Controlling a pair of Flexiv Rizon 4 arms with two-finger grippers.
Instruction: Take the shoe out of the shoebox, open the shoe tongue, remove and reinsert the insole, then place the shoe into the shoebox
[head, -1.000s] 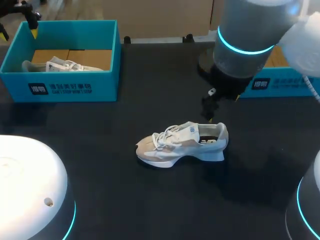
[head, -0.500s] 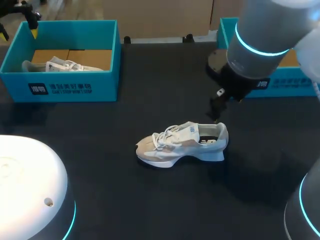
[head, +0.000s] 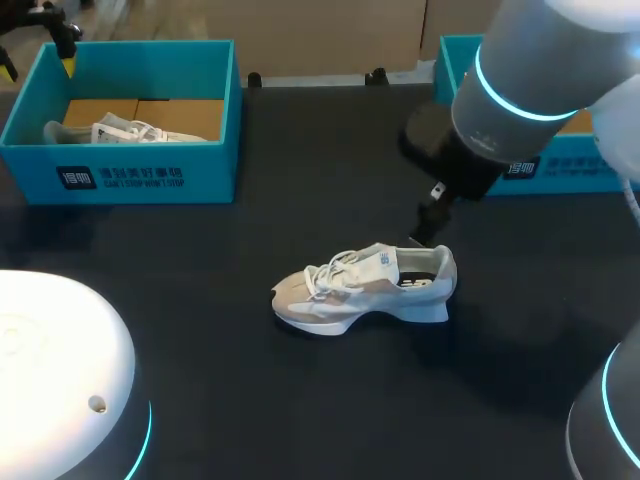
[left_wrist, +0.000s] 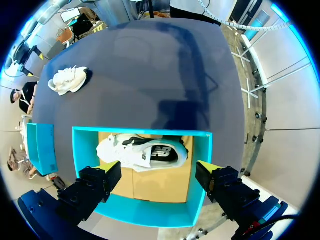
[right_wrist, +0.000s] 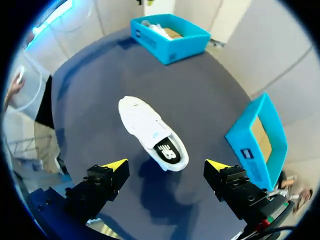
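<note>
Shoe (head: 365, 290) of pale grey and beige stands upright on its sole near the middle of the dark table (head: 300, 400), toe towards my left arm's side and heel towards my right. Its laces are tied. A small dark mark sits on the tongue (head: 383, 260), and in the right wrist view a large white logo shows on the dark insole (right_wrist: 167, 150) down in the heel opening; I leave both unread.

The right gripper (right_wrist: 165, 165) hangs above the heel end of the shoe, its yellow-tipped fingers (right_wrist: 115, 164) spread wide with nothing between them and touching nothing.

Behind that arm, at the table's far right, lies the right shoebox (head: 560, 170), turquoise, with a dark square label and dark print on its front wall. Its cardboard floor shows in the right wrist view, with no shoe seen in it.

At the far left corner stands the left shoebox (head: 130, 175), also turquoise, bearing a dark label and a line of dark characters on its front. A second shoe (left_wrist: 142, 152), white with a dark side logo, stands on its sole inside it. The left gripper (left_wrist: 157, 172) hovers over this box, fingers wide apart and gripping nothing, well away from the shoe on the table
</note>
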